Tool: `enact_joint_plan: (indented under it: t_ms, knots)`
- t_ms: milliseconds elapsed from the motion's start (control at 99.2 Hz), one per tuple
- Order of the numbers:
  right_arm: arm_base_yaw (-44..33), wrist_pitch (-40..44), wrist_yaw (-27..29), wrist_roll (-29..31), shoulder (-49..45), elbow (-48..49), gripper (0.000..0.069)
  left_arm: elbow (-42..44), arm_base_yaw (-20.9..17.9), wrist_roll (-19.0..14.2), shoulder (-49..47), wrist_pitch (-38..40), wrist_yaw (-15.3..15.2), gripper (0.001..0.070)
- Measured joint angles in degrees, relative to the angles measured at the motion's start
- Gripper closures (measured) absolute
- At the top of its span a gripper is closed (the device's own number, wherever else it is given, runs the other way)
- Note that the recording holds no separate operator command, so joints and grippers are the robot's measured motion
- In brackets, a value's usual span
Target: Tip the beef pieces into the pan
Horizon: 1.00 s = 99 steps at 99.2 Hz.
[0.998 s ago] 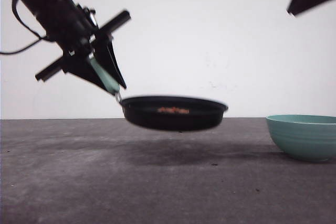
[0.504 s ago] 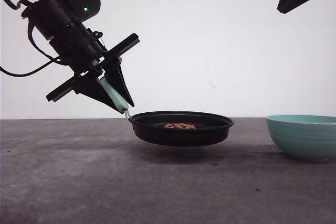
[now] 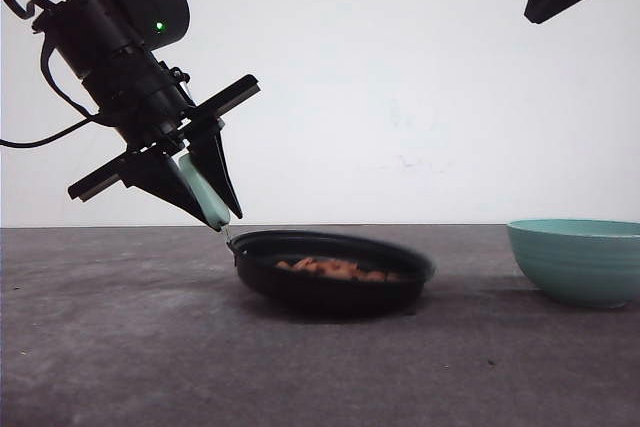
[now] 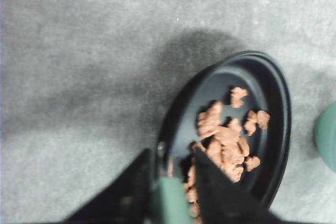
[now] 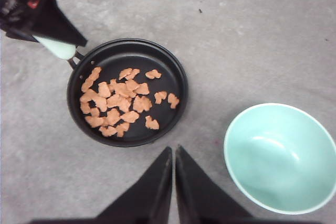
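Resting on the grey table (image 3: 120,347) near its middle, the pan (image 3: 330,287) is a shallow round black dish, slightly tipped in the front view, with its handle end raised. Its short pale mint-green handle (image 3: 204,191) slants up to the left, joined to the rim by a thin metal neck. The left gripper (image 3: 208,202) is clamped on that handle, one dark finger on each side of it; the left wrist view shows the green handle (image 4: 170,203) pinched between the two fingers.

Inside the pan lie the beef pieces (image 5: 118,100), many small reddish-brown, flat and irregular chunks. They are spread over the floor of the pan, thickest on the handle side, with a few loose ones toward the far rim. None can be seen on the table.

A teal bowl (image 5: 281,158) stands near the right edge of the table, apart from the pan, its pale inside bare. The right gripper (image 5: 173,182) hangs high above the table between pan and bowl, its two black fingers drawn nearly together with a thin slit between them, holding nothing.
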<state>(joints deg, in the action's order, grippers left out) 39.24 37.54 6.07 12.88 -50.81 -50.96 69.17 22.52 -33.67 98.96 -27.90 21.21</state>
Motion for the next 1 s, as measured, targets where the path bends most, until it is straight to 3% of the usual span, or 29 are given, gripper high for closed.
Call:
enact_joint_plan:
  t_ms: [161, 333, 423, 575, 696, 766, 807, 907, 998]
  knots:
    - [1.6, 0.7, 0.1, 0.0, 0.0, 0.0, 0.0684, 0.0, -0.1, -0.1, 0.0, 0.2, 0.1, 0.0356]
    - [3.2, 1.7, 2.6, -0.1, 0.0, 0.0, 0.0684, 0.2, -0.1, -0.1, 0.0, -0.4, -0.7, 0.0011]
    - [3.9, 2.3, 4.4, -1.3, 0.0, 0.0, 0.0684, 0.2, -0.4, 0.2, -0.9, -4.0, -5.0, 0.0012]
    - [4.3, 1.9, 9.3, -3.1, 0.0, 0.0, 0.0684, 0.2, -0.9, 5.0, -6.4, -9.7, -14.0, 0.0013]
    - [4.3, -1.4, 10.7, -4.1, 0.0, 0.0, 0.0684, 0.2, -1.0, 9.1, -13.9, -9.2, -15.3, 0.0014]
    - [4.3, -4.2, 10.6, -5.1, 0.0, 0.0, 0.0684, 0.2, -0.9, 10.4, -18.5, -8.7, -15.3, 0.0030]
    - [4.3, -6.1, 10.4, -5.8, 0.0, 0.0, 0.0684, 0.2, -0.6, 11.2, -21.5, -8.2, -15.3, 0.0091]
    - [4.3, -11.5, 7.8, -8.6, 0.0, 0.2, 0.0684, 0.2, 0.5, 12.9, -27.5, -6.0, -15.9, 0.0365]
    - [4.3, -17.6, 3.6, -12.1, 0.0, 0.9, 0.0684, -0.9, 2.1, 13.4, -32.2, -3.3, -18.9, 0.0603]
